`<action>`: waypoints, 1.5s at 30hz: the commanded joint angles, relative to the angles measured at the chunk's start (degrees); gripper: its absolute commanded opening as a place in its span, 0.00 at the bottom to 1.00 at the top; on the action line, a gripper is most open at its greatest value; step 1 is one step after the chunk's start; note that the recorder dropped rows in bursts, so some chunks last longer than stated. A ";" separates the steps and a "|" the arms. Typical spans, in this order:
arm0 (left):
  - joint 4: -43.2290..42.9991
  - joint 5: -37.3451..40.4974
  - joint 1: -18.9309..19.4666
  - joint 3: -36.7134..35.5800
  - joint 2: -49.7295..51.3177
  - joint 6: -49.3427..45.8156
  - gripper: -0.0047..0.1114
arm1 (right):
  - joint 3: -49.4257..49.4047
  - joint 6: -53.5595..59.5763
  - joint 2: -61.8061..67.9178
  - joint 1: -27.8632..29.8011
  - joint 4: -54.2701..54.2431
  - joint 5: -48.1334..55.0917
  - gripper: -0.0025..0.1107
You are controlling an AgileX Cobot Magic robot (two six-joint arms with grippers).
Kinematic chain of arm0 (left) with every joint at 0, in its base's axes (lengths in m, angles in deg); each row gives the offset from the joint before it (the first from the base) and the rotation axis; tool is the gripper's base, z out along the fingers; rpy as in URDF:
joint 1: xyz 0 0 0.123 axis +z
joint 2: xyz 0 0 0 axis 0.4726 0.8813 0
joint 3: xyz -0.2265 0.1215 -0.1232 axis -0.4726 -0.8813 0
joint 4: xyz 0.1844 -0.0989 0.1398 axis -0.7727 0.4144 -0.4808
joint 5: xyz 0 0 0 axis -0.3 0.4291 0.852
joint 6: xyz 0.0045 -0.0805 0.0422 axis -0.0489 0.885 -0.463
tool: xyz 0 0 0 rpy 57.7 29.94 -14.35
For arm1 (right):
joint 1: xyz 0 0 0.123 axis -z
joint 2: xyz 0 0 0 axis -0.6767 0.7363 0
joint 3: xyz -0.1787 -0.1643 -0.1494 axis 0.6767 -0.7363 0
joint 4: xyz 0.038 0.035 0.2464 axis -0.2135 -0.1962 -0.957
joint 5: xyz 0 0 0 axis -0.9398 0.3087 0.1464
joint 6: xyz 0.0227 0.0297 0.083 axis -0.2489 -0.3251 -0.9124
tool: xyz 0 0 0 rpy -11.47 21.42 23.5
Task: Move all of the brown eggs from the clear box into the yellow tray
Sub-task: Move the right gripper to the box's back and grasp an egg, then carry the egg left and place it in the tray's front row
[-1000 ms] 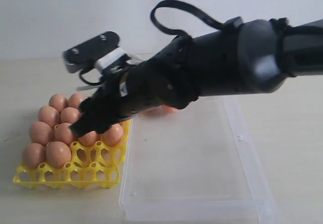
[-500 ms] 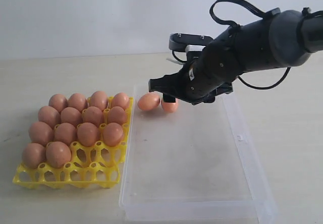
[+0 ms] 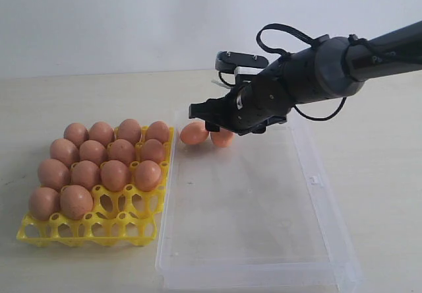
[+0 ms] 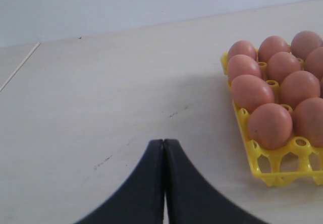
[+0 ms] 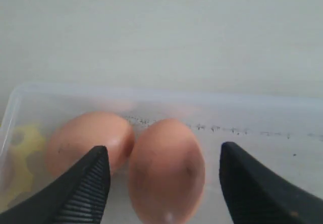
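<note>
Two brown eggs lie touching in the far left corner of the clear box [image 3: 328, 208]: one [image 3: 194, 132] by the corner, one [image 3: 223, 138] beside it. My right gripper [image 3: 211, 119] hovers open just above them. In the right wrist view its fingers [image 5: 87, 183] straddle the nearer egg [image 5: 166, 176] without touching it, and the other egg [image 5: 86, 138] sits beyond one finger. The yellow tray [image 3: 86, 235] holds several brown eggs [image 3: 115, 174]. My left gripper [image 4: 164, 143] is shut and empty above the bare table, with the tray [image 4: 263, 162] off to one side.
The tray's front row has two empty cups [image 3: 128, 210] at its right end, next to the box's left wall. The rest of the box floor [image 3: 250, 207] is bare. A small latch tab [image 3: 314, 181] sits on the box's right rim.
The right arm has drawn back from over the tray to the box's far left corner, then settled a little lower and nearer over the two eggs, jaws open.
</note>
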 commanded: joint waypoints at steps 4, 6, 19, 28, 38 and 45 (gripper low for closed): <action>0.14 -0.52 -0.32 0.23 -0.32 0.26 0.04 | 5.78 0.52 4.12 0.61 1.59 4.64 0.55; 0.14 -0.52 -0.32 0.23 -0.32 0.26 0.04 | 6.53 1.45 5.03 0.61 1.59 5.52 0.51; 0.14 -0.52 -0.32 0.23 -0.32 0.26 0.04 | 0.13 10.84 -5.31 -0.38 -0.12 3.77 0.02; 0.14 -0.52 -0.32 0.23 -0.32 0.26 0.04 | -26.31 28.04 -22.54 -13.89 -3.06 -40.45 0.02; 0.14 -0.52 -0.32 0.23 -0.32 0.26 0.04 | -27.20 22.76 -15.17 -21.54 0.66 -49.13 0.02; 0.14 -0.52 -0.32 0.23 -0.32 0.26 0.04 | -22.40 14.07 -8.87 -22.82 2.47 -48.60 0.02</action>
